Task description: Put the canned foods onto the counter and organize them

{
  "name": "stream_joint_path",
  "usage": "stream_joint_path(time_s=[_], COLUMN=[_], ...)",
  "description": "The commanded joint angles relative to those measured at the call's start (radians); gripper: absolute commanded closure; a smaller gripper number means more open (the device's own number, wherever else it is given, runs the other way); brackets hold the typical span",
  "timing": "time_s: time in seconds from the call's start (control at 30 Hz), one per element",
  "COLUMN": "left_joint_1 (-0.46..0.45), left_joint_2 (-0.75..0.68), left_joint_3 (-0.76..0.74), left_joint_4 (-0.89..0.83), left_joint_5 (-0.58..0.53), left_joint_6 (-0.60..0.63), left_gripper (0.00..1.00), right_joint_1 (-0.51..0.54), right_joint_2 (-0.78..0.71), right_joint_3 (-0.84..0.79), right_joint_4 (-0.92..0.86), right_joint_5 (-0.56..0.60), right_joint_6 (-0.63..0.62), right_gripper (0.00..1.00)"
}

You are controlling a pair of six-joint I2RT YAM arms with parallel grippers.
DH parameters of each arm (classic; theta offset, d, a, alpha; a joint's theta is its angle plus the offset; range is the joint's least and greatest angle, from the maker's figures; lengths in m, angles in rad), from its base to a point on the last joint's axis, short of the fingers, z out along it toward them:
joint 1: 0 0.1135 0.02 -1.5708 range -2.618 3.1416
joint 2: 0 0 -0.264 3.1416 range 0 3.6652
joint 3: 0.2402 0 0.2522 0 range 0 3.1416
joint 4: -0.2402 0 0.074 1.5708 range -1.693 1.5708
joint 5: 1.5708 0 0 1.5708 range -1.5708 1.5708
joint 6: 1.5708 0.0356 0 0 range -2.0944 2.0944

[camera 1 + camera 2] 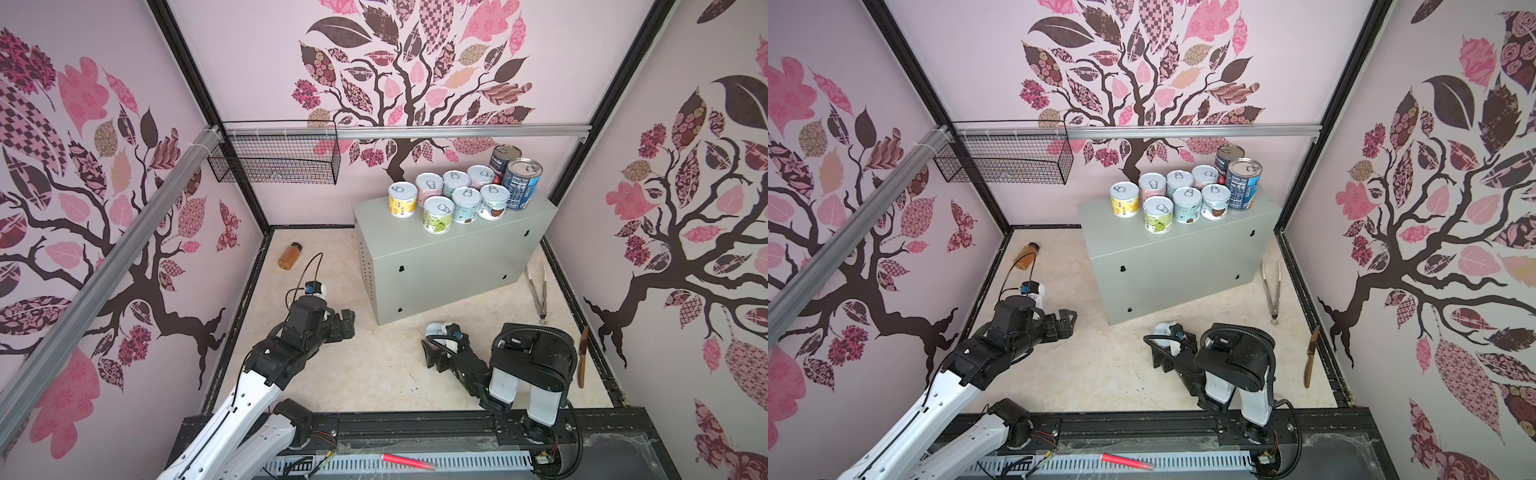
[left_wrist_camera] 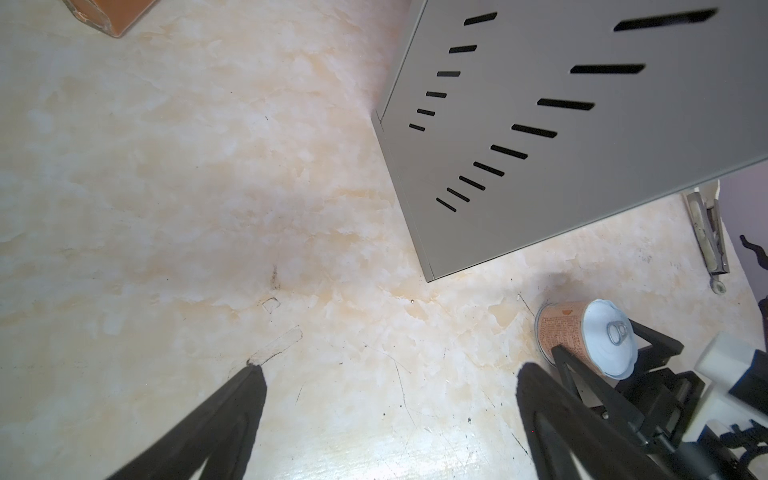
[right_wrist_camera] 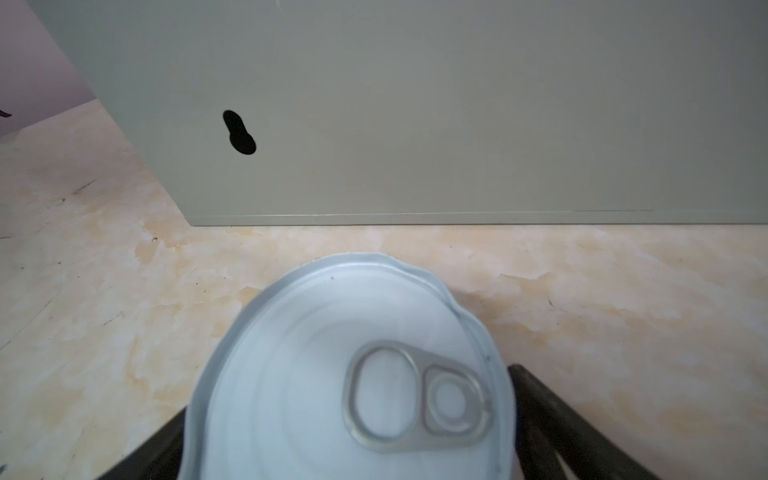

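Jaws spread wide, the right gripper (image 2: 598, 338) sits low with a finger on either side of a short can (image 3: 291, 353) that has a white pull-tab lid and an orange label. From where I stand I cannot tell whether the pads actually touch it. That can sits lid up on the marbled floor (image 1: 374, 374), just in front of the counter (image 1: 436, 257), which stands towards the back right. Nine other cans (image 1: 466, 204) stand upright in a tight cluster on the counter's top. The two tall ones are at the right end, the blue can (image 1: 521, 183) in front of the red can (image 1: 500, 156). The left gripper (image 2: 390, 368) hangs wide open and empty over bare floor, left of the counter. An amber bottle (image 1: 289, 254) lies near the back left corner, tongs (image 1: 538, 291) lie right of the counter, and a knife (image 1: 582, 357) lies by the right wall.
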Motion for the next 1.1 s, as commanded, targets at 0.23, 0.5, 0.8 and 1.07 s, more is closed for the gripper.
stream_joint_path(time_s=[0.23, 0.5, 0.8, 1.07], left_joint_1=[0.002, 0.009, 0.010, 0.010], left_joint_2=[0.014, 0.012, -0.002, -0.039], left_joint_3=[-0.025, -0.024, -0.024, -0.029], left_joint_4=[0.018, 0.019, 0.017, 0.024], left_joint_5=[-0.002, -0.002, -0.005, -0.003], left_joint_6=[0.015, 0.017, 0.023, 0.035], left_gripper=[0.02, 0.02, 0.02, 0.02], right_joint_1=[-0.020, -0.020, -0.018, -0.018], right_joint_2=[0.016, -0.047, -0.281, -0.596], right_joint_3=[0.068, 0.071, 0.074, 0.180], right_joint_4=[0.043, -0.053, -0.345, -0.842], right_joint_5=[-0.019, -0.014, -0.048, -0.051], right_joint_6=[0.016, 0.009, 0.006, -0.038], right_gripper=[0.08, 0.28, 0.48, 0.52])
